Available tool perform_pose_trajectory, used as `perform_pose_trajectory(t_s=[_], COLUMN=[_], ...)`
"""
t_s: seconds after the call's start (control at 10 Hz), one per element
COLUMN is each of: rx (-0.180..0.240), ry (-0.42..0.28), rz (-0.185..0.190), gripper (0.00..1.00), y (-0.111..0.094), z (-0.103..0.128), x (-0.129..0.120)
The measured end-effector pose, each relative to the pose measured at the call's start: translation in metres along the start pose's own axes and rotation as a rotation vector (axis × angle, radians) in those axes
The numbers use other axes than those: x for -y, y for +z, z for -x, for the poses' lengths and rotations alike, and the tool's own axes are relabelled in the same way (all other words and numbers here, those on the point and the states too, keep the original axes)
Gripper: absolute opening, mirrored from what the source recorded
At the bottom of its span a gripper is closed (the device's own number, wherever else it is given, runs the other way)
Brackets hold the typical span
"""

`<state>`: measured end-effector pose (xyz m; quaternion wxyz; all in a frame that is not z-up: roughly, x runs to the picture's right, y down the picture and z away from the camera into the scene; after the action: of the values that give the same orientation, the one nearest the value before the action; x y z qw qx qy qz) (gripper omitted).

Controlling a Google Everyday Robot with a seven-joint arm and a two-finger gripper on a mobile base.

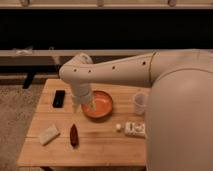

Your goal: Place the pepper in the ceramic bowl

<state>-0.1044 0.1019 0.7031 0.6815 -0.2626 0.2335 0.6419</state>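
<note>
The pepper (74, 135) is small, dark red and tapered, and lies on the wooden table (100, 145) at the front left. The ceramic bowl (102, 106) is orange, round and shallow, and sits at the table's middle. My gripper (84, 105) points down over the bowl's left rim, above and a little right of the pepper. It is open and holds nothing. The big pale arm comes in from the right and hides the right side of the table.
A black phone-like slab (59, 98) lies at the table's left. A translucent white cup (140, 103) stands right of the bowl. A pale block (49, 134) lies front left. A white-capped bottle with a white label lies front right.
</note>
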Motion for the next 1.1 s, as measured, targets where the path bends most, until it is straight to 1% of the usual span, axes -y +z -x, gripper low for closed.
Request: perform_pose_trajectory(t_s=[0.6,0.8,1.0,1.1], rx=[-0.002,-0.004,-0.023,-0.035], ry=[-0.003,-0.059,-0.139,-0.178], rz=[-0.004,-0.024,-0.038,-0.034], gripper=[0.65,0.65,0.65,0.65], y=[0.0,0.004,0.016,0.027], z=[-0.001,-0.01,-0.034,-0.046], x=[0.0,-0.014,-0.04,-0.053])
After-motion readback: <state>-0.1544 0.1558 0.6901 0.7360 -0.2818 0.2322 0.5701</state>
